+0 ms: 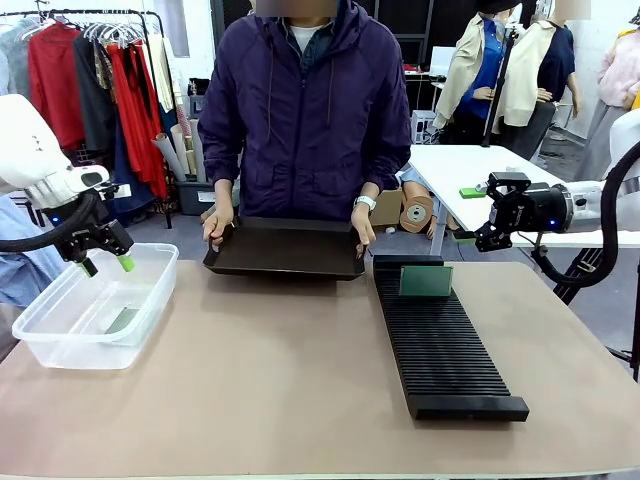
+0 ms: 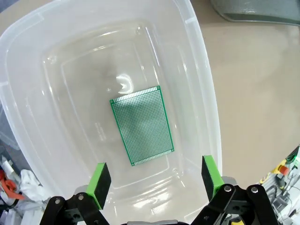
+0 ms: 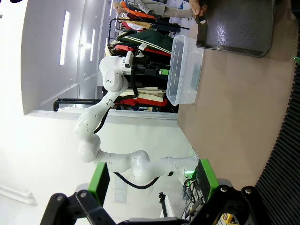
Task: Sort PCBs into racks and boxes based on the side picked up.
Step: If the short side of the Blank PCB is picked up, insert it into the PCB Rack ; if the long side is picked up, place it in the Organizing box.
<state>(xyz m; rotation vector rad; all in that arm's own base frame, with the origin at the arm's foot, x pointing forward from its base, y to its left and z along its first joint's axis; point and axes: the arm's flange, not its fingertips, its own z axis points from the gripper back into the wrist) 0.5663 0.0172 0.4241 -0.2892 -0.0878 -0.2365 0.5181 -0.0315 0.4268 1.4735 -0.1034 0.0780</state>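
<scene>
One green PCB (image 2: 142, 125) lies flat on the bottom of the clear box (image 2: 206, 93). My left gripper (image 2: 154, 179) hangs open right above it with nothing between its fingers. From the front, the left gripper (image 1: 108, 266) hovers over the box (image 1: 60, 345) at the table's left, and the PCB (image 1: 122, 320) shows through its wall. Another PCB (image 1: 426, 281) stands upright in a far slot of the long black rack (image 1: 440, 350). My right gripper (image 1: 466, 215) is open and empty, raised above the table's right side. In its own view the right gripper (image 3: 153, 180) points across the table.
A person at the far side holds a shallow black tray (image 1: 285, 250) by its handles, resting on the table edge. In the right wrist view the tray (image 3: 239, 26), the box (image 3: 185, 70) and the rack (image 3: 286, 154) appear sideways. A white table stands behind on the right.
</scene>
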